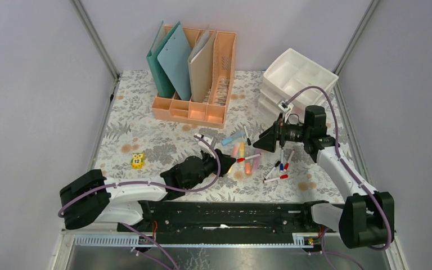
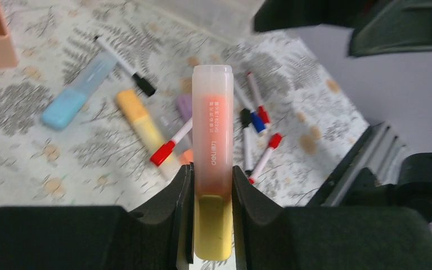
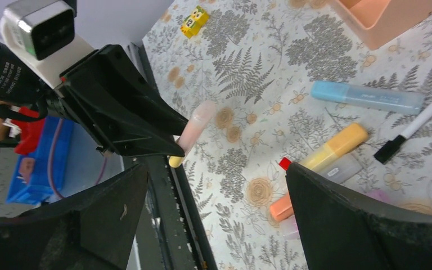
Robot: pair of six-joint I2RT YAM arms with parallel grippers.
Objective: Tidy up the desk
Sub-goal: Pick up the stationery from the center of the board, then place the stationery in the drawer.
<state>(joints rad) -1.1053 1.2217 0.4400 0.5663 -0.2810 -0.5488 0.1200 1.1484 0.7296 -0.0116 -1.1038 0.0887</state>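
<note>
Covering the whole work area, the desk [image 1: 146, 135] is a fern-and-flower printed tabletop running from the arm bases back to the far wall. Loose stationery lies in a pile at its middle: blue highlighter [image 2: 76, 95], yellow highlighter [image 2: 140, 121], purple highlighter [image 2: 184, 107] partly hidden, a black-capped pen [image 2: 124, 62], and several thin red-capped and blue-capped pens [image 2: 261, 154] lying crossed beside each other. The left gripper [image 2: 212, 180] is clamped on an orange highlighter [image 2: 212, 129] with a yellow end; the fingers [image 2: 177, 197] press both sides of its body, and the clear cap sticks out forward over the pile. The right gripper [image 3: 216, 174] hangs above the pens on the right of the pile with its jaws spread wide, nothing between them. A small yellow owl figure [image 1: 138, 161] sits alone on the left part of the cloth. At the back stands a peach file rack [image 1: 194, 109] with teal and tan folders [image 1: 174, 62] upright in it, and a white drawer unit [image 1: 298, 76] is at the back right corner.
</note>
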